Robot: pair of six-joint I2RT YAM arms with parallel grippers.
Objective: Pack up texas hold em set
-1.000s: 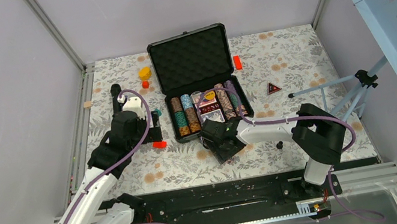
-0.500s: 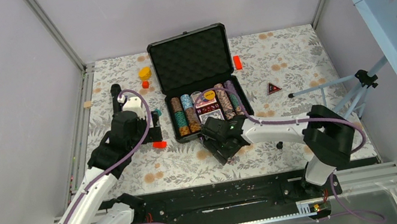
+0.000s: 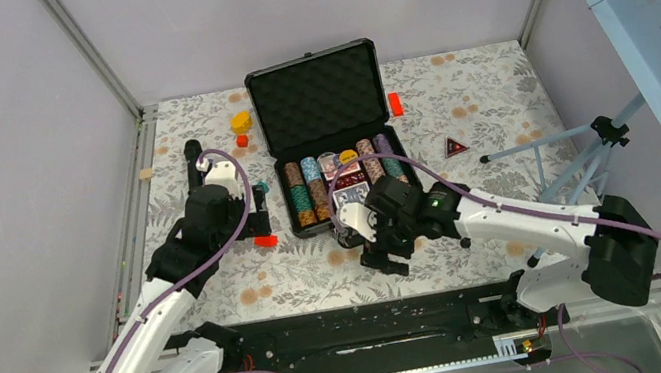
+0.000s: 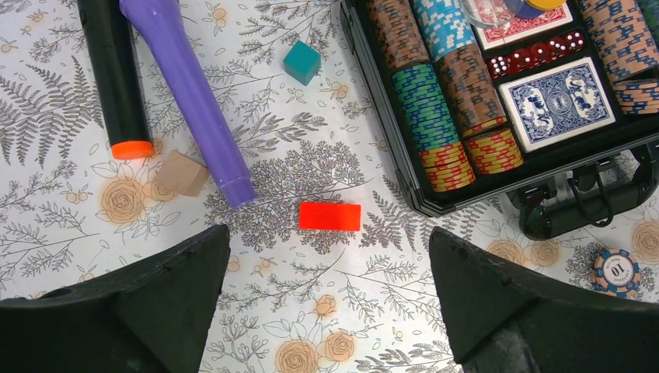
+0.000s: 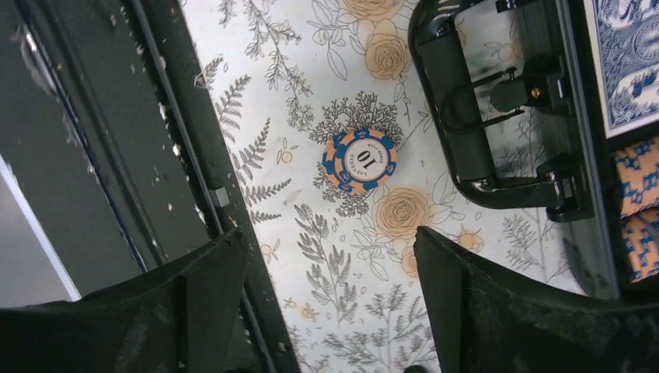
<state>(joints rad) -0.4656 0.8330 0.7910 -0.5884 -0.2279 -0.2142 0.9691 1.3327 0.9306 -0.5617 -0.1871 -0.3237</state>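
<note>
Right end effector [image 5: 328, 237] spread open and empty above a loose chip [image 5: 360, 161] on the bench [image 5: 256, 70].
Blue-and-orange chip marked 10, flat on the floral cloth just beside the handle [image 5: 466, 116] of the black case [image 3: 317, 97]. Case open at mid-bench, foam-lined lid raised, tray filled with rows of striped chips [image 4: 427, 101], a blue card deck [image 4: 556, 103] and red dice [image 4: 536, 54]. Left end effector [image 4: 328, 237] also wide open, gripping nothing, over a red block [image 4: 330, 215] left of the case; teal block [image 4: 301, 62], tan block [image 4: 183, 172] and purple cylinder [image 4: 190, 101] close by.
</note>
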